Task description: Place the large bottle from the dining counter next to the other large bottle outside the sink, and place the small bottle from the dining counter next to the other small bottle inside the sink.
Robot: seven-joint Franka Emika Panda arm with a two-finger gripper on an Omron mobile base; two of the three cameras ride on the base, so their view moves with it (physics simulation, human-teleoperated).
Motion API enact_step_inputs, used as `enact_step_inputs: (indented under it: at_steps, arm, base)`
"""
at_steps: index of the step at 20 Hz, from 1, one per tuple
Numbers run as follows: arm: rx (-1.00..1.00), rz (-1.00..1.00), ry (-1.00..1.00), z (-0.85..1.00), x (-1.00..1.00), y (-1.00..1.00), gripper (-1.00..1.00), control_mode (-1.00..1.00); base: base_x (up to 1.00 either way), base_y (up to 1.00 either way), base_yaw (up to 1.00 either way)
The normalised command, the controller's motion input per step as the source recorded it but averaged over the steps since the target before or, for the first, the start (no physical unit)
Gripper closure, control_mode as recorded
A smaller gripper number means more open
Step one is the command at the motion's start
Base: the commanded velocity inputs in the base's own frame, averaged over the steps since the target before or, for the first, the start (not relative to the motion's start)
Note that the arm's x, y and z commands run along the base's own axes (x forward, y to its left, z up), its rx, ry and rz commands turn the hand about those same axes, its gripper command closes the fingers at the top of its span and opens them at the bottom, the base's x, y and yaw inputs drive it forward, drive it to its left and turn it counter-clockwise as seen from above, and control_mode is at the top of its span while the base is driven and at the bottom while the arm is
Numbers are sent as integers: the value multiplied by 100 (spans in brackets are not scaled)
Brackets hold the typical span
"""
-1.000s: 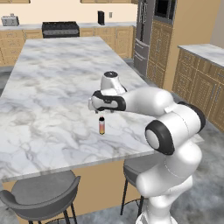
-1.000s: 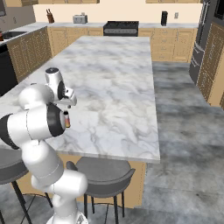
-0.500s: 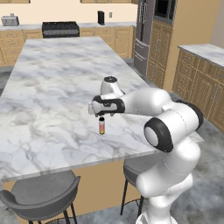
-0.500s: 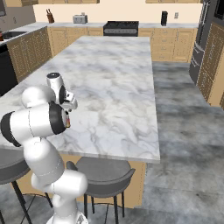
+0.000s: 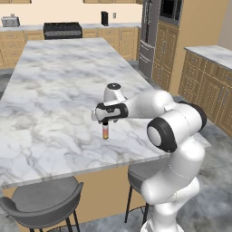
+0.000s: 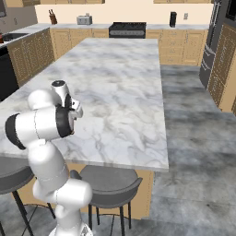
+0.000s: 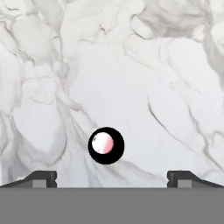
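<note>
The small bottle (image 5: 105, 131), pale pink fading to orange, stands upright near the front edge of the dining counter (image 5: 54, 81). From above, in the hand view, it is a black ring around a pink top (image 7: 106, 145). My gripper (image 5: 105, 120) hangs straight over it, open, and its fingertips (image 7: 42, 178) stand wide to either side without touching it. From the right base view my own arm hides the bottle, and the hand (image 6: 73, 108) points down at the counter (image 6: 120, 78). What looks like the sink (image 6: 13, 35) sits in the far left counter. The large bottle is out of view.
Grey stools (image 5: 43, 204) (image 6: 108, 184) stand tucked under the counter's near edge. A black stove (image 5: 62, 29), a toaster (image 6: 84, 19) and a dark canister (image 5: 104, 17) line the back wall. A steel fridge (image 5: 148, 36) and wooden cabinets (image 5: 204, 86) are to the right.
My hand has come down a little over the small bottle, jaws still wide. The bottle has not moved.
</note>
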Motion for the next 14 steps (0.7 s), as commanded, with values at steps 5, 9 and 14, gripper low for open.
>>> enact_step_inputs:
  at_steps: [5, 9, 14]
  arm:
    - [0, 0, 0, 0, 3, 18, -100, -100]
    - [0, 0, 0, 0, 14, 1, -100, -100]
    - [0, 0, 0, -5, 10, -1, -100, -100]
  base:
    - [0, 0, 0]
    - [0, 0, 0]
    - [0, 0, 0]
